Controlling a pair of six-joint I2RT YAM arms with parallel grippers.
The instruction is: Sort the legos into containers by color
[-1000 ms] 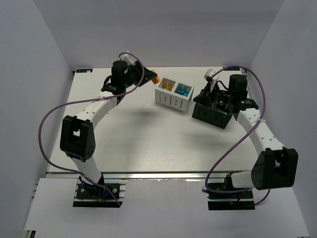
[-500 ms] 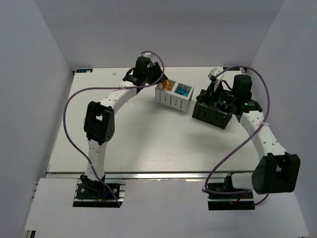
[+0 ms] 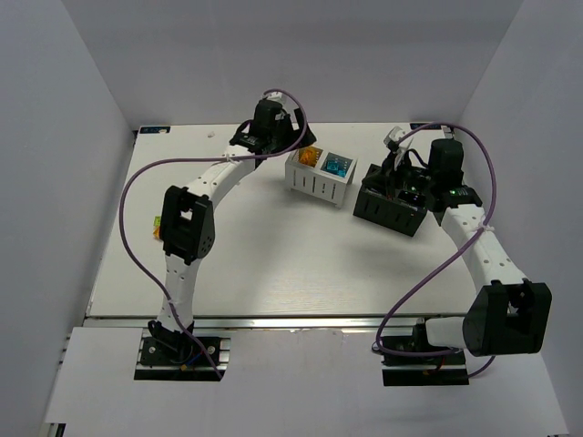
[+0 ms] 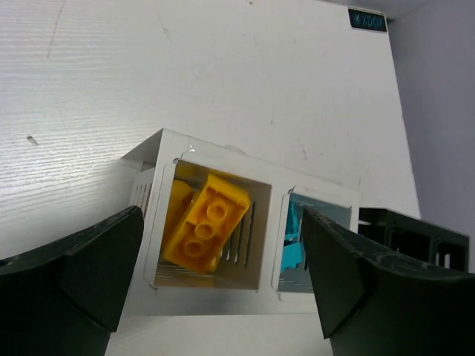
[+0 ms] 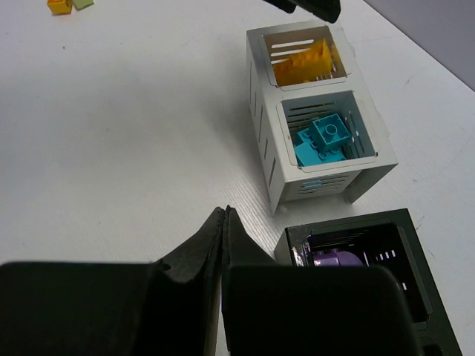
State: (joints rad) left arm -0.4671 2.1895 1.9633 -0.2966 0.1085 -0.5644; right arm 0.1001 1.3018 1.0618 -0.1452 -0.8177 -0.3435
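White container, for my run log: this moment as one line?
left jaws open above white container | orange brick in one compartment, cyan bricks in other | right jaws shut near black container

Top view's no help for the black container [image 3: 387, 216]: the right arm [image 3: 474, 237] hangs over it, contents hidden. Right wrist view only catches a sliver of purple brick [image 5: 334, 259] under its rim, box clipped by the frame. Orange brick [image 5: 59, 6] and lime brick [image 5: 83, 4] are cut off up top.
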